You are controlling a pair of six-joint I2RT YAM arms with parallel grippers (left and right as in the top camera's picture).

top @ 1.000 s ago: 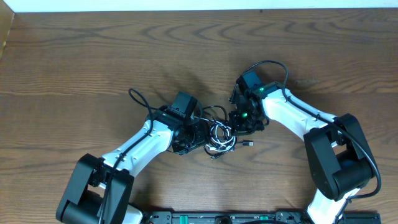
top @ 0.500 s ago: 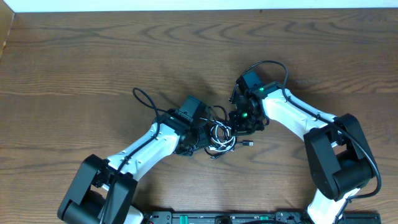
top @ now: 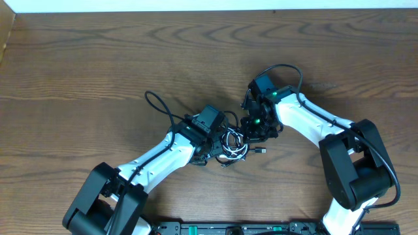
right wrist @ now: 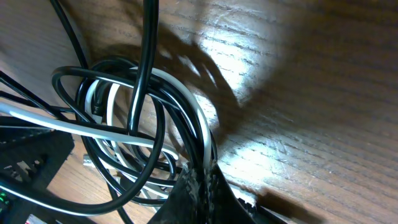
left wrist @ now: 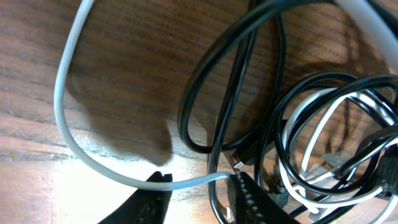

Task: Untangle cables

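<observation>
Grained wooden table [top: 98,59], looped thin glossy cables [top: 233,143]

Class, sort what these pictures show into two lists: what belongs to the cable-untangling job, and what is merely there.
Belongs to the job:
- tangled cables, thin black and white
- left jaws, astride a white cord
- right jaws, shut on the tangle

Merely there:
- wooden table
- thick black arm cable
- base rail
</observation>
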